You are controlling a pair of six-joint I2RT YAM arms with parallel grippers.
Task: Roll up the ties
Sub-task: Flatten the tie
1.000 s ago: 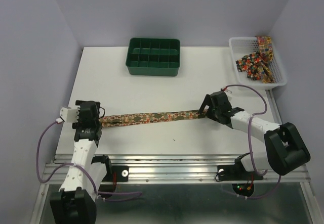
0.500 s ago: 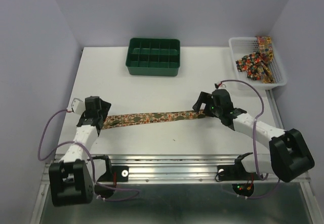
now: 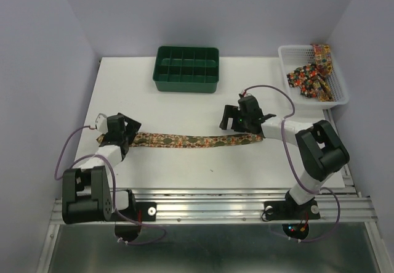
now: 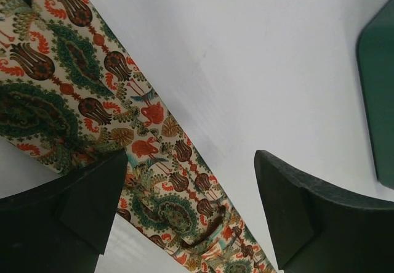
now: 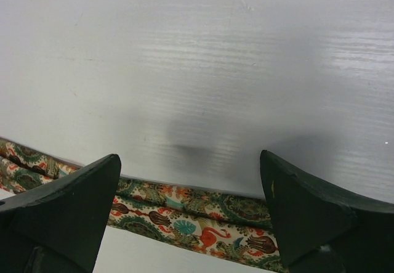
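Both arms have swung inward, the right jaws travelling leftward along the cloth. On the white worktop [image 3: 184, 103] the long paisley-print fabric necktie [image 3: 184, 141] lies flat and unrolled, its ends beneath the left jaws and right jaws, both gaping apart. A shallow pinch could miss the thin cloth, skewing the roll.

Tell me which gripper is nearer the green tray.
Right. The right gripper is at the right end of the tie, just front-right of the green tray; the left gripper is at its left end, farther off.
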